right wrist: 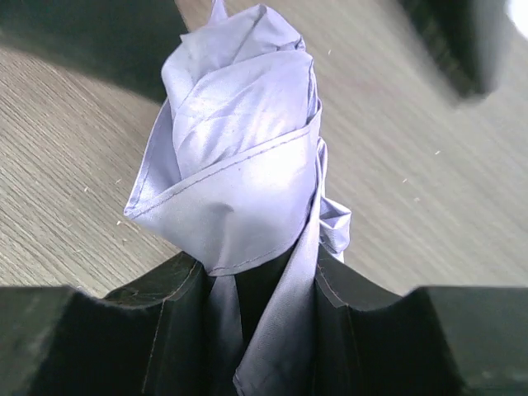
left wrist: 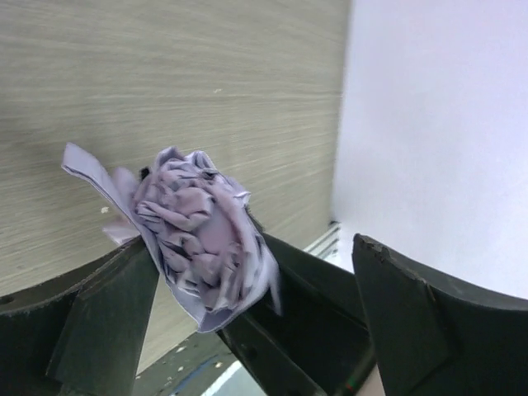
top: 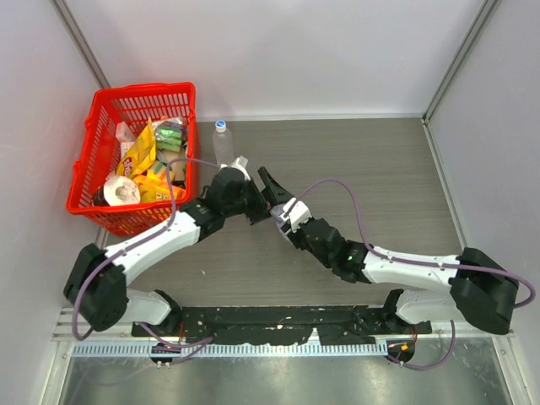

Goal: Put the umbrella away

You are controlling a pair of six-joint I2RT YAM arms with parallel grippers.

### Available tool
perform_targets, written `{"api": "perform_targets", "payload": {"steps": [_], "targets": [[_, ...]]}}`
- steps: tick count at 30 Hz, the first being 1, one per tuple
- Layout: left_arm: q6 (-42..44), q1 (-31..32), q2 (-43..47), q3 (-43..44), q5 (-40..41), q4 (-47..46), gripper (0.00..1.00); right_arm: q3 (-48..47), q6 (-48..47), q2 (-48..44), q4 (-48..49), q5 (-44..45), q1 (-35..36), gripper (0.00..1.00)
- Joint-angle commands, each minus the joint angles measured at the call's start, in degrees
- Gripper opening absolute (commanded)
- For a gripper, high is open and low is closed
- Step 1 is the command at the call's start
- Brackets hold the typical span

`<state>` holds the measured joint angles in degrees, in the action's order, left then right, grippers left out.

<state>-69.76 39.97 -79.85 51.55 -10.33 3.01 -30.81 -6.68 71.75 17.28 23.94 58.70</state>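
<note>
The umbrella (right wrist: pixel 239 148) is a bunched roll of pale lavender fabric held above the wooden table. My right gripper (right wrist: pixel 260 268) is shut on its lower fabric, which is pinched between both fingers. In the left wrist view the umbrella's crumpled end (left wrist: pixel 198 231) rests against my left finger (left wrist: pixel 99 322), with a dark finger of the right gripper (left wrist: pixel 305 313) beside it. My left gripper (left wrist: pixel 252 247) is open, its jaws wide around the bundle. In the top view both grippers, left (top: pixel 243 191) and right (top: pixel 272 187), meet at mid-table and hide the umbrella.
A red basket (top: pixel 91 148) with snack packs and a tape roll stands at the back left. A clear plastic bottle (top: pixel 223 142) stands just right of it, close behind the left gripper. White walls enclose the table on the back and sides.
</note>
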Motion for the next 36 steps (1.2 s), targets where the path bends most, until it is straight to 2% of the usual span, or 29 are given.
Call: {"api": "perform_targets", "payload": {"steps": [1,10,16,20,23,26,30,36], "targets": [[9.80,-0.41,8.38,4.78,-2.76,1.55,1.00,-2.15,-7.99,-7.91,0.92,-1.79,-0.07,0.01],[18.68,-1.55,25.26,5.14,-9.09,4.90,1.00,-6.19,-15.55,-19.79,-5.50,-4.43,-0.07,0.01],[19.05,-4.10,25.72,12.86,-9.71,11.49,1.00,-9.71,-23.36,-23.31,-7.87,-9.34,-0.25,0.01],[14.14,-4.19,18.79,17.44,-12.86,15.45,1.00,-12.69,-26.01,-23.14,-10.77,-11.82,-0.16,0.01],[8.17,-4.11,15.44,16.57,-14.98,12.83,1.00,-14.71,-26.28,-22.62,-11.82,-12.87,-0.16,0.01],[2.54,-4.02,15.52,13.15,-14.03,8.60,1.00,-16.30,-26.46,-21.04,-12.79,-12.35,-0.16,0.01],[-3.26,-4.11,17.01,12.00,-8.14,14.48,1.00,-17.44,-27.16,-20.42,-13.32,-12.08,-0.16,0.01],[-16.88,-4.11,20.08,6.12,-9.53,10.02,1.00,-18.06,-28.83,-19.54,-14.29,-10.06,-0.25,0.01]]}}
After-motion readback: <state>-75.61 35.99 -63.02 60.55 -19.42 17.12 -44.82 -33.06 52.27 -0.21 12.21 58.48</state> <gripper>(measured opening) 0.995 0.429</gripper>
